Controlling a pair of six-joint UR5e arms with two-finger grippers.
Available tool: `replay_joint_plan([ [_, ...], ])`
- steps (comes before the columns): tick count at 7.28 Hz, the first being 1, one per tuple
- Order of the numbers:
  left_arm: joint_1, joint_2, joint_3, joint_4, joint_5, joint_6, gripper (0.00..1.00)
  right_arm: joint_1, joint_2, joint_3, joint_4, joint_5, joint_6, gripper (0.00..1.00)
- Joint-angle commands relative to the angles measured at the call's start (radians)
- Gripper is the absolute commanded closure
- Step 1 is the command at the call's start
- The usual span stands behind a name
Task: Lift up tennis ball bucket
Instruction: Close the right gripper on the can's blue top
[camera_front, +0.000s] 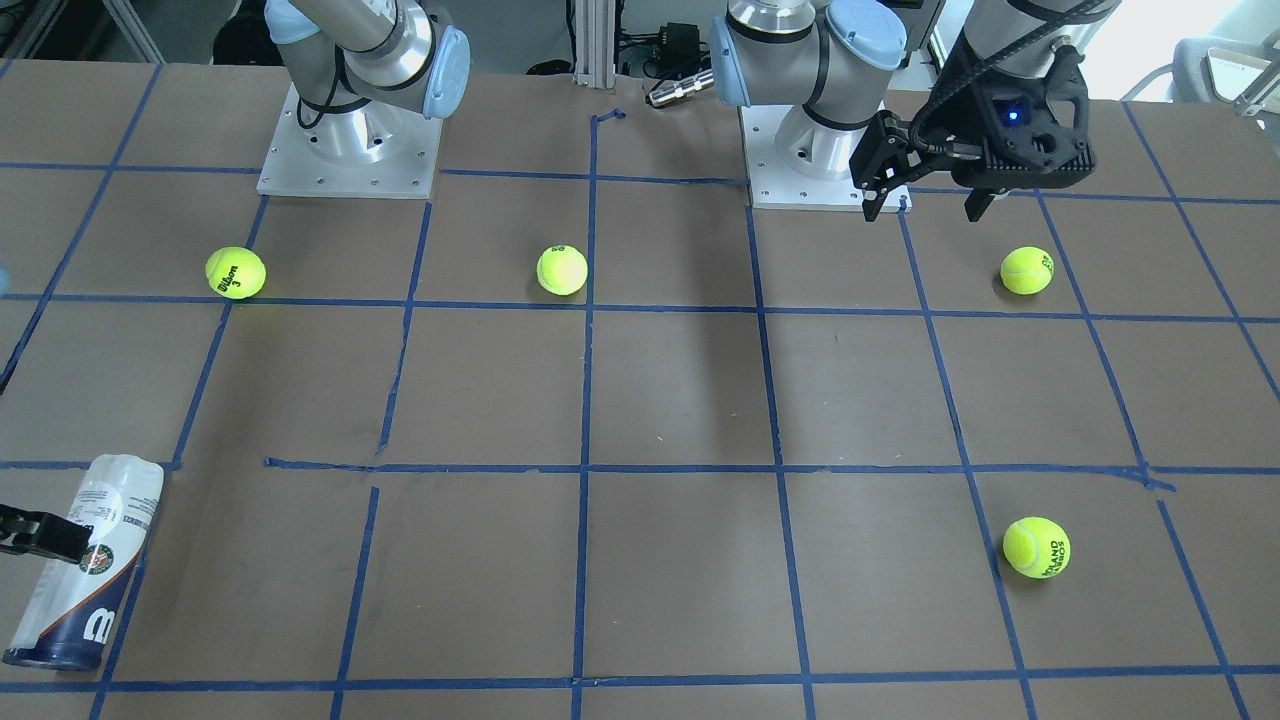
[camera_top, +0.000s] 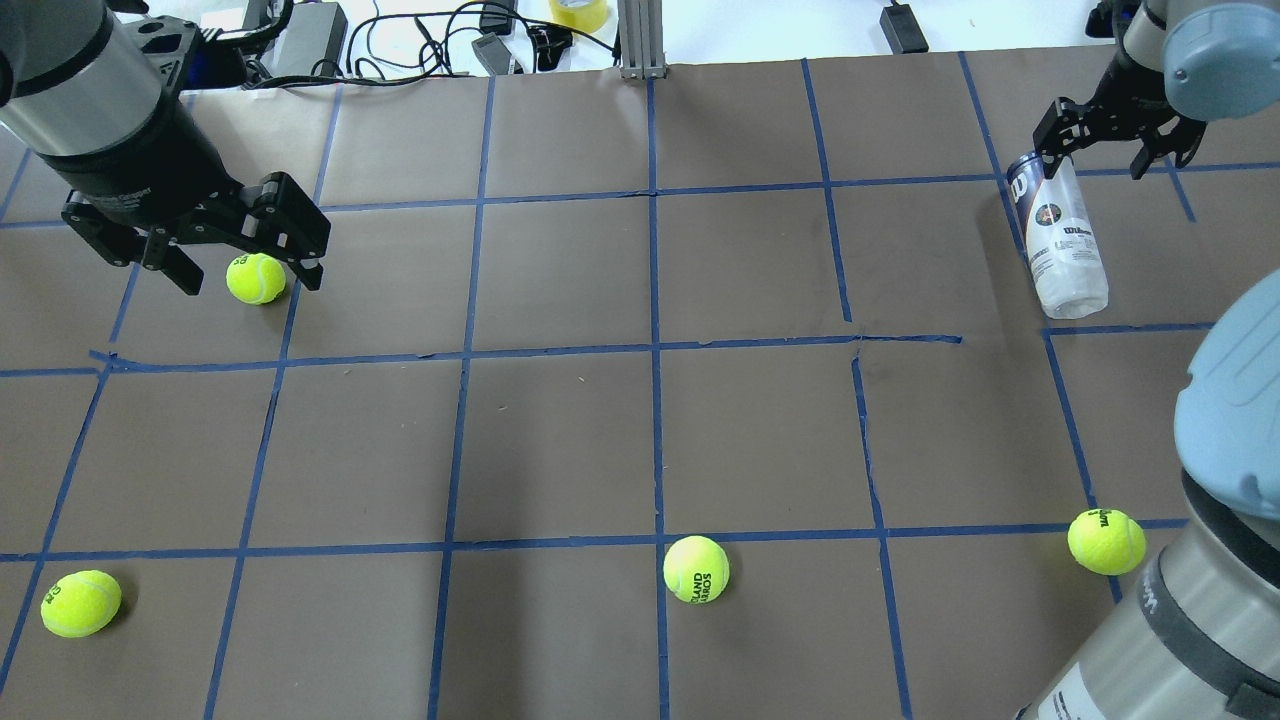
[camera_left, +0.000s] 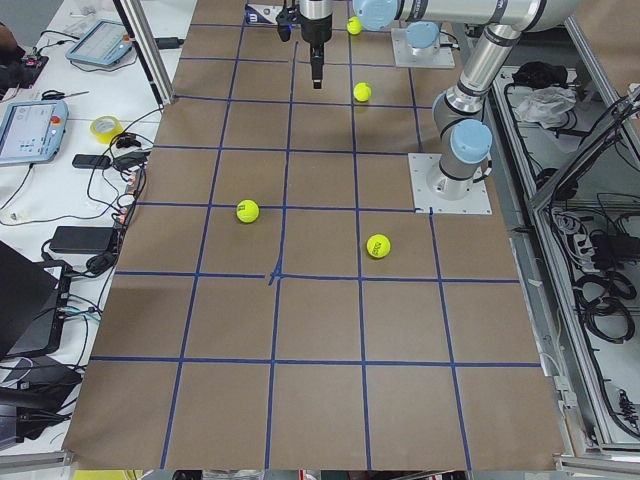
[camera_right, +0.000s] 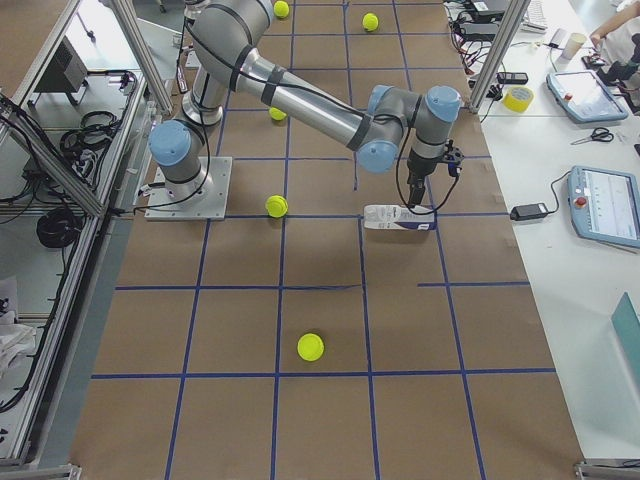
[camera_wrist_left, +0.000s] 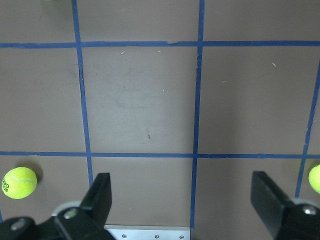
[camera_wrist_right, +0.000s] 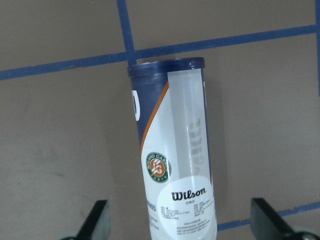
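"How far along was the lift?"

"Not begun, I'd judge. The tennis ball bucket (camera_top: 1065, 240) lay on its side on the table (camera_top: 560, 450), near two o'clock in the overhead view. Grasping and raising were left to do."

"Its look?"

"Clear tube, white Wilson label, round emblem, navy rim."

"The grippers?"

"The right gripper (camera_top: 1093, 160) hung over the tube's body, jaws wide, holding nothing. The left gripper (camera_front: 925, 205), at ten o'clock, gaped empty too."

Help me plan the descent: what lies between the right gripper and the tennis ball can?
Nothing: the right wrist view shows the clear plastic, navy-rimmed tennis ball can lying directly below the open right gripper.
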Motion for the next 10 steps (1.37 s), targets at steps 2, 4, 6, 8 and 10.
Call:
replay_joint_plan([
  [2,0.003,0.000,0.000,0.002,-0.001,0.000,0.00,-0.010,0.086,-0.001,-0.093,0.033,-0.011,0.00],
  [4,0.003,0.000,0.000,0.002,0.001,0.000,0.00,-0.010,0.116,0.018,-0.092,0.033,-0.017,0.00],
  [6,0.004,0.000,0.000,0.000,0.001,0.000,0.00,-0.011,0.126,0.024,-0.084,0.031,-0.092,0.00],
  [8,0.004,0.000,0.000,0.002,0.001,0.000,0.00,-0.011,0.135,0.044,-0.093,0.031,-0.123,0.00],
  [10,0.006,0.000,0.000,0.002,0.002,0.000,0.00,-0.020,0.136,0.048,-0.092,0.031,-0.128,0.00],
])
